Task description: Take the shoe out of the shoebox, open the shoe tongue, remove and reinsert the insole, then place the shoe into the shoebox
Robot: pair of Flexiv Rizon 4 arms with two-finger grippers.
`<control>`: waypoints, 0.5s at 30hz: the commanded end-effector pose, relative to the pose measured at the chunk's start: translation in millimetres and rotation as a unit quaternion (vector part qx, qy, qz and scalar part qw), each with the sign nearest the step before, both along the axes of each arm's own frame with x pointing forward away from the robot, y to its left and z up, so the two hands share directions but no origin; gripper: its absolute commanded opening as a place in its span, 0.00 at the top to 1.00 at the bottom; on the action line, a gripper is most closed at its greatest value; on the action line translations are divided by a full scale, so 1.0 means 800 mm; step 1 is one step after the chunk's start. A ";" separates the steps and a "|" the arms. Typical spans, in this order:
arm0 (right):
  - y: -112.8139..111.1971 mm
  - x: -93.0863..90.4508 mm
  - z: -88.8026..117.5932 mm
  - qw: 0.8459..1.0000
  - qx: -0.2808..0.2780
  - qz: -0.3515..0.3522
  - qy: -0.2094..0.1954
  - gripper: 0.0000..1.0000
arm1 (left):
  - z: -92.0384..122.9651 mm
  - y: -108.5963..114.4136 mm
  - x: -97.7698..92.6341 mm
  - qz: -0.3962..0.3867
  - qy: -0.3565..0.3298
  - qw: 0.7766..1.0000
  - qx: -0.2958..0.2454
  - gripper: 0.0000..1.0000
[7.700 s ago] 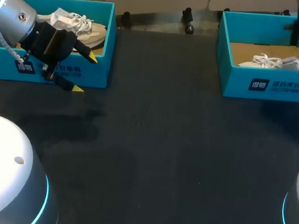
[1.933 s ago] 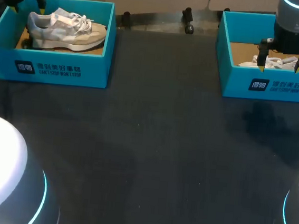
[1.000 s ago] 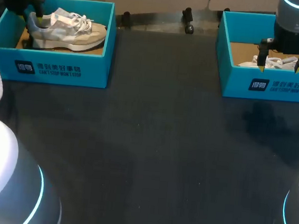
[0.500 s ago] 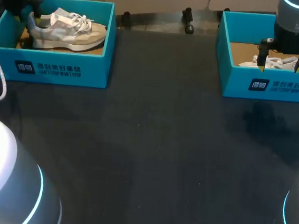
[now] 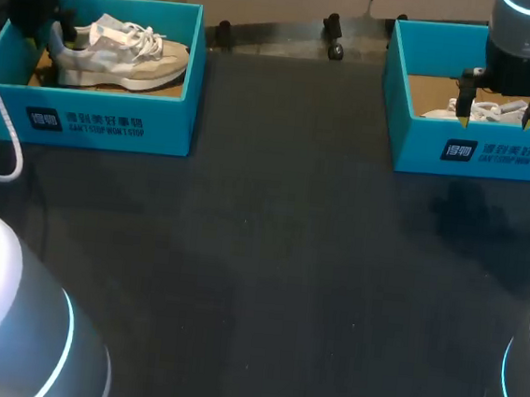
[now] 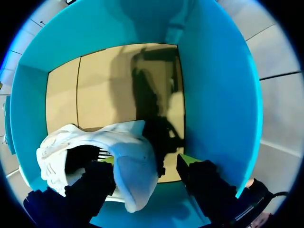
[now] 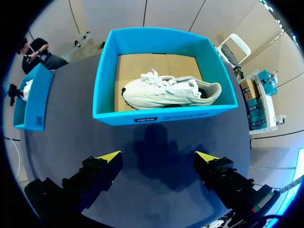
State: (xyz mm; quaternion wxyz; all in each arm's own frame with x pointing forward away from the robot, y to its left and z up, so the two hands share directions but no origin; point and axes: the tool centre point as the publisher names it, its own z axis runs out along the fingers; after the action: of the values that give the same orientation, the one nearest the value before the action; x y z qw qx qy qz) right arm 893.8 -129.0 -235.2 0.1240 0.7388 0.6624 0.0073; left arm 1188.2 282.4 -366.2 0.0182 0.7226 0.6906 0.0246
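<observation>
Left gripper (image 6: 147, 162) just dipped into the shoebox (image 6: 223, 95), spread around the heel of the shoe (image 6: 133, 180), not pinching yet. Looks like the lift-out's coming.

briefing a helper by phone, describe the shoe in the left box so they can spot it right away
On the dark table, look to the far left corner for the teal shoebox. Inside lies a grey-and-beige sneaker with white laces. Unlike the whiter shoe in the right shoebox, it has the left gripper with open fingers astride its heel.
</observation>
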 end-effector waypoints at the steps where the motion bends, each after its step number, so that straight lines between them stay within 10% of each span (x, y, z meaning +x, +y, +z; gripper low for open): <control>1: -0.001 -0.001 -0.001 1.000 0.000 0.000 -0.001 0.00 | -0.007 0.003 0.007 0.004 0.007 1.000 0.001 0.35; 15: -0.001 -0.001 -0.001 1.000 0.000 0.000 -0.001 0.00 | -0.025 0.004 0.001 0.004 0.028 1.000 -0.002 0.52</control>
State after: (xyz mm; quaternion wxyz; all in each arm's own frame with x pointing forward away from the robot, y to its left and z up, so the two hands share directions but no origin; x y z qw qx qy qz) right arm 893.8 -129.0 -235.2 0.1240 0.7388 0.6624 0.0073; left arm 1182.6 283.8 -383.9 0.0054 0.7193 0.6946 0.0069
